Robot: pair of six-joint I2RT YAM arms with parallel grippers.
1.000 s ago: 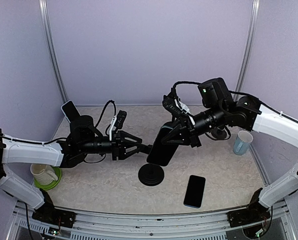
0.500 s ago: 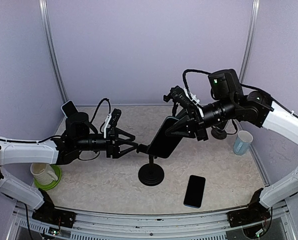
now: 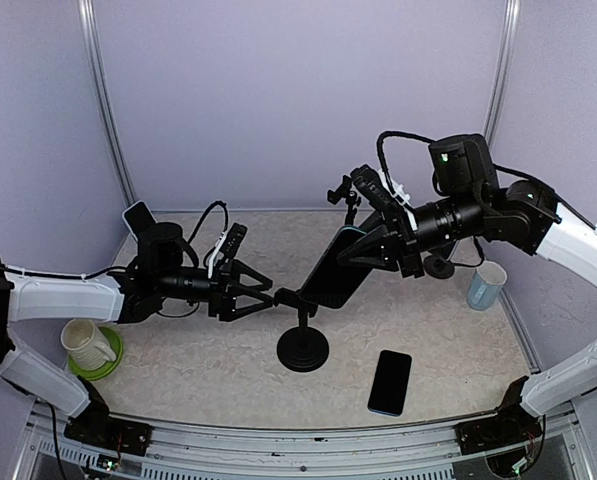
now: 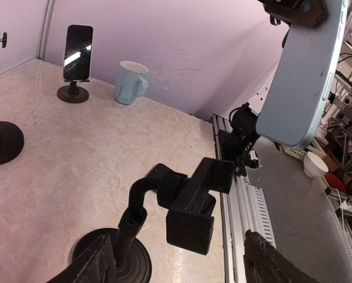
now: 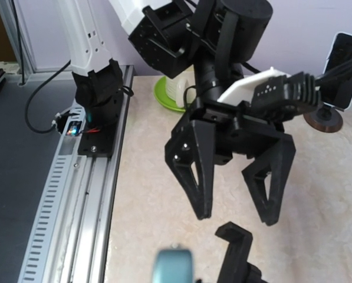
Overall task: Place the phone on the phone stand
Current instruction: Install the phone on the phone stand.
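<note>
The phone (image 3: 330,278), a slim slab with a pale blue-grey back and a dark screen, is off the bench (image 3: 178,372) and tilted, its upper end higher and to the right. The right hand (image 3: 375,250) is closed on that upper end, with one finger on each side. The lower end of the phone hangs free.

The phone stand (image 3: 302,345) is black, with a round base on the bench, a thin upright stem and a clamp cradle on a bent arm at the top. In the top view the lower end of the phone lies just beside the cradle. The left wrist view shows the two apart, with the phone above and to the right of the cradle and air between them. The cradle carries nothing.

The left hand (image 3: 259,291) reaches in level from the left with its fingers spread wide. It holds nothing. Its fingertips point at the cradle and stop near it. The right wrist view shows a gap between fingertips and cradle.

Other items on the bench:
- A second dark phone (image 3: 390,381) lies flat, near the front, to the right of the stand base.
- A light blue mug (image 3: 486,285) stands at the right edge.
- A cream mug (image 3: 83,343) stands on a green saucer (image 3: 106,364) at the left.
</note>
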